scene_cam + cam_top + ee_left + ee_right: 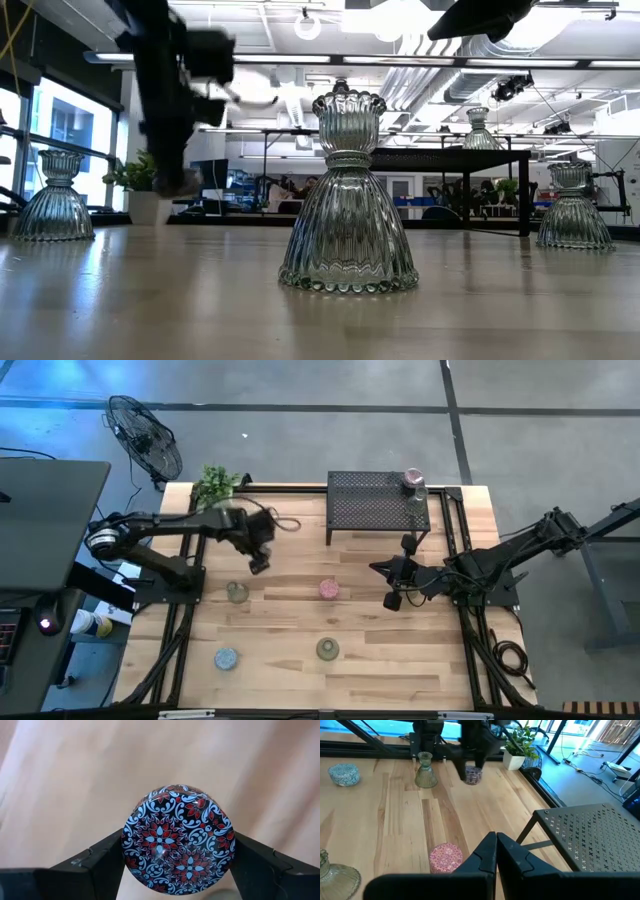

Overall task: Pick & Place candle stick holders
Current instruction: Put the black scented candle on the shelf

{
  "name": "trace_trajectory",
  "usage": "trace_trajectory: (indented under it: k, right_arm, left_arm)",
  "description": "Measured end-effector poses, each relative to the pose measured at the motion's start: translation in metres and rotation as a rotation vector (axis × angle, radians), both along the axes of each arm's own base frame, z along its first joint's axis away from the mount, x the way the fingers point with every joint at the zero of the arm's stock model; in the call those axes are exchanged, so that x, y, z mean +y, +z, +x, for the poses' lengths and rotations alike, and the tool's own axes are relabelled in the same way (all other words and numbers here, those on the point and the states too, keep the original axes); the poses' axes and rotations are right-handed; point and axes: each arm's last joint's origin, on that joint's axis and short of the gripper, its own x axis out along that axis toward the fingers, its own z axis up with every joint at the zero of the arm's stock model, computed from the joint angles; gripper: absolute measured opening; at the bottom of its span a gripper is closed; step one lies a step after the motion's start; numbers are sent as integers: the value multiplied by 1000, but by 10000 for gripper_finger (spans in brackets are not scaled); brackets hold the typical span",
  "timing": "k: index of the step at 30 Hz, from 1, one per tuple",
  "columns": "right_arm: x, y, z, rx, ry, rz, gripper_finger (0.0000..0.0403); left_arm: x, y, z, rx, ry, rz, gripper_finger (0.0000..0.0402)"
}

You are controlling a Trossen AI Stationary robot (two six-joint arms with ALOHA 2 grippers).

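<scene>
My left gripper [258,563] is shut on a small round holder [177,852] with a dark blue, red and white patterned face, above the table's left-middle; it also shows in the right wrist view [472,775]. My right gripper [385,570] is shut and empty, hovering at the right-middle next to a pink holder [329,589]. On their bases on the table stand a ribbed glass holder [237,592], a light blue one [226,658] and an olive one [327,649]. Another glass holder [414,485] stands on the black mesh rack [375,505]. My left gripper pinches the round holder by its two opposite sides [127,852] between its two fingers [100,865]. The fingers come from above, pointing down. The holder is lifted clear of the table, its patterned face toward the wrist camera.
A small potted plant [215,485] stands at the far left corner. The rack takes up the far middle-right of the table. Black frame rails [180,630] run along both sides. Bare wood lies between the holders in the table's near half.
</scene>
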Motion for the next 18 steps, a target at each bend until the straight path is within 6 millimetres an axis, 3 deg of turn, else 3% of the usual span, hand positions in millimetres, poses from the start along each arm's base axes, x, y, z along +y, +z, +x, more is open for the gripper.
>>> trace_trajectory:
  k: [4, 10, 13, 18]
  right_arm:
    - [0, 0, 0, -1, 1, 6, 1]
    - [1, 0, 0, -4, 19, 19, 1]
    - [1, 1, 0, -6, 19, 21, 2]
    - [1, 1, 0, -7, 20, 21, 1]
  left_arm:
    - [-46, 7, 24, -113, -143, -3, 287]
    - [-100, -8, 55, -226, -286, -10, 286]
    - [-113, -22, 68, -224, -319, 6, 286]
    - [-118, -40, 90, -236, -328, -2, 285]
